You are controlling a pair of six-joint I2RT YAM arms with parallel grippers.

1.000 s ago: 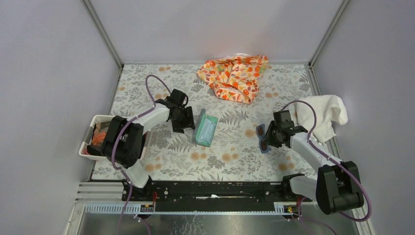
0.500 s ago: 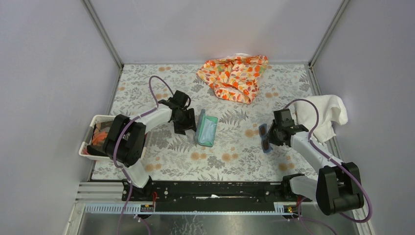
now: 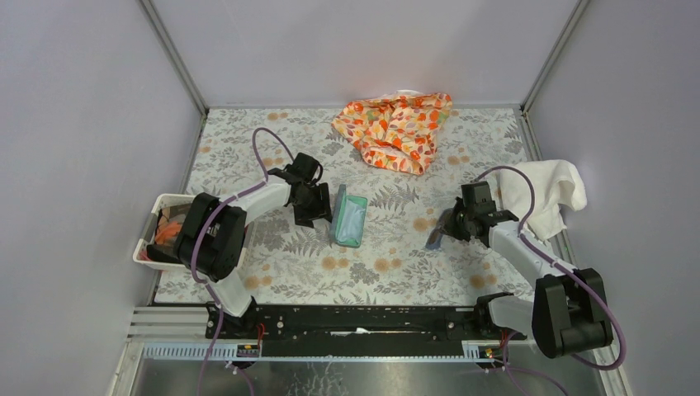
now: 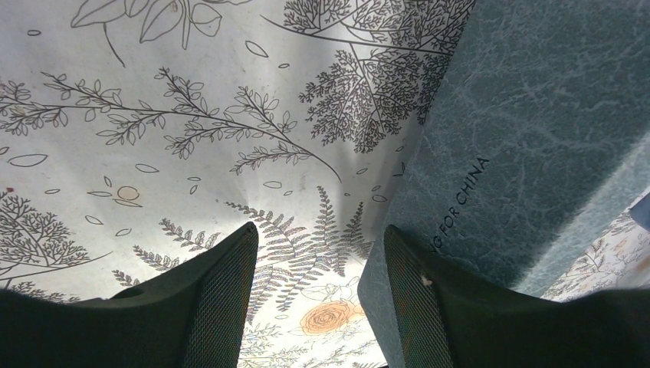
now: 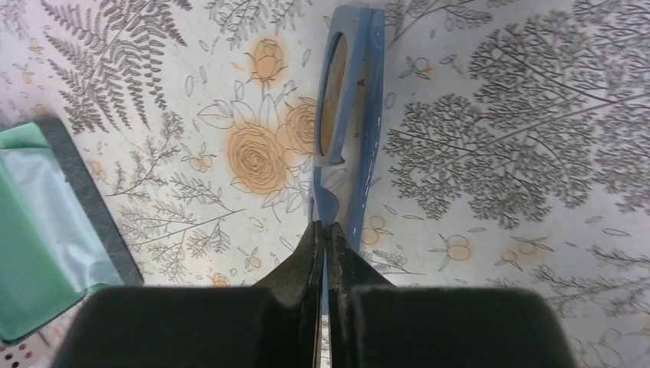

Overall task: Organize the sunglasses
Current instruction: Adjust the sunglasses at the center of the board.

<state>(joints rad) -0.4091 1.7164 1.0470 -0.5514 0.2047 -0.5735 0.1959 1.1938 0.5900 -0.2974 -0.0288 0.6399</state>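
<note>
Sunglasses [image 5: 349, 115]: blue frame, brown lenses, over the right half of the desk [image 3: 388, 272], turned edge-on in my right fingers [image 5: 310, 253]. I cannot tell whether the far tip touches the desk.
Right fingers: pressed together on the frame's middle.
Left fingers [image 4: 222, 299]: apart, low over the desk at the left side of the case [image 4: 521, 130], one just beside its grey outer wall.
Case: open, left of centre, well apart from the sunglasses, with a light blue cloth [image 5: 31, 199] lying in its teal inside.

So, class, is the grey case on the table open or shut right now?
Open. The case shows its teal-green inside, with a light blue cloth lying in it.
</note>
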